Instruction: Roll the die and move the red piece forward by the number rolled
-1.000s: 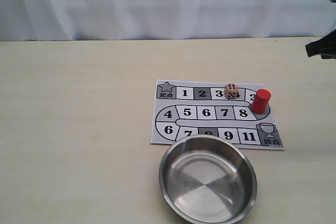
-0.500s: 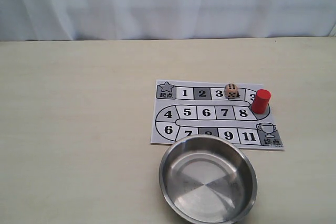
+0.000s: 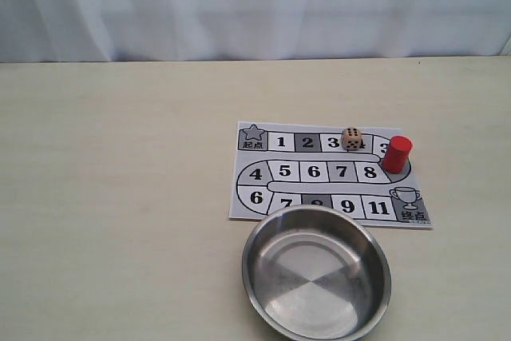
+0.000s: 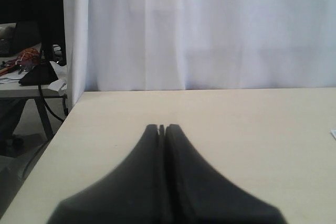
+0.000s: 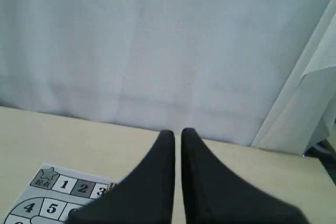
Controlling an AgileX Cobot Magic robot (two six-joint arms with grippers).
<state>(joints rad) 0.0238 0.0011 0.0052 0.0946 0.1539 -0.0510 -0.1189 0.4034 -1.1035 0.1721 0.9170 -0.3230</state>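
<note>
With both arms out of the exterior frame, the die [image 3: 350, 139] rests upper-right beside the red piece [image 3: 396, 154]; left gripper [image 4: 161, 128] pressed together, right gripper [image 5: 177, 133] nearly closed, both empty.

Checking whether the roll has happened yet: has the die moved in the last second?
No. The die sits at the same spot on the board, beside square 3, same face showing.

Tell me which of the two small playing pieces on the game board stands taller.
The glossy red cylinder at the board's right edge; the beige wooden die with black pips beside square 3 sits lower.
</note>
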